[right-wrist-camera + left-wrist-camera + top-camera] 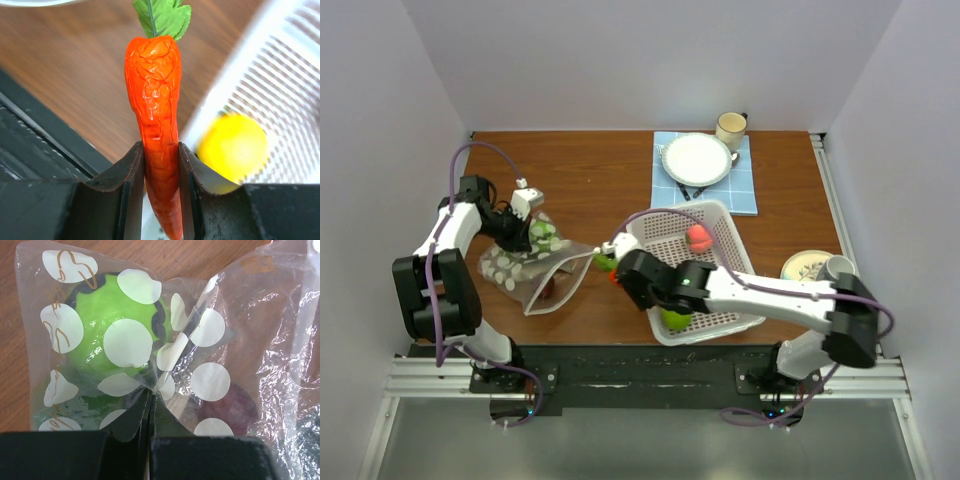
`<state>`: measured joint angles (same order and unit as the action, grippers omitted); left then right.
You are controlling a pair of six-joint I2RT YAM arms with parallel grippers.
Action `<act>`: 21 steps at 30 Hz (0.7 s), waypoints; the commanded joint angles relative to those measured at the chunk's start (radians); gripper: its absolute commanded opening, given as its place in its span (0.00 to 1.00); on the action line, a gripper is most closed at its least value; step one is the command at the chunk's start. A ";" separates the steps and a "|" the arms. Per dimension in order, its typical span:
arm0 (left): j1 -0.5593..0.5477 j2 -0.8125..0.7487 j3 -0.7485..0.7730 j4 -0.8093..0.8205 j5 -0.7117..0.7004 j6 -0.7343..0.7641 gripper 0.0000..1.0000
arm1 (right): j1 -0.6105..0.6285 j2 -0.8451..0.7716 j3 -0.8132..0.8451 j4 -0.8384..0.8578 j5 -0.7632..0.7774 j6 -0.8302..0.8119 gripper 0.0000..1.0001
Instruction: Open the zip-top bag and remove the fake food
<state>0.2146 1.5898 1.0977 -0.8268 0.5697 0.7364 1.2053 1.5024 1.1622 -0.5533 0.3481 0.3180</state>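
Firmly, right claw (160, 152) clamps the carrot (152, 85); left claw (150, 415) pinches the bag (235, 330).

One zip-top bag (535, 265); one basket (672, 212); one carrot (152, 115); two plates (697, 158) (807, 265).

The table (590, 180) is open beyond the bag (520, 272) but not beyond the basket (735, 255); between them the right gripper (161, 160) holding a carrot (152, 90) seemingly blocks the narrow gap

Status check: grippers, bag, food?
Left gripper shut on zip-top bag. Right gripper shut on carrot, beside white basket. Green watermelon, dark piece inside bag. No obstruction seen.
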 commanded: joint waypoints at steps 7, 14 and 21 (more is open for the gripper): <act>-0.014 -0.051 0.094 -0.021 0.044 -0.071 0.00 | -0.003 -0.315 -0.102 -0.096 0.302 0.233 0.05; -0.034 -0.099 0.091 -0.041 0.045 -0.080 0.00 | -0.044 -0.187 -0.099 -0.272 0.476 0.349 0.29; -0.050 -0.111 0.096 -0.074 0.052 -0.092 0.00 | -0.039 -0.085 -0.095 -0.226 0.417 0.320 0.67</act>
<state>0.1776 1.5177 1.1549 -0.8726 0.5900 0.6674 1.1584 1.4250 1.0485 -0.7891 0.7418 0.6304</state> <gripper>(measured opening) 0.013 0.619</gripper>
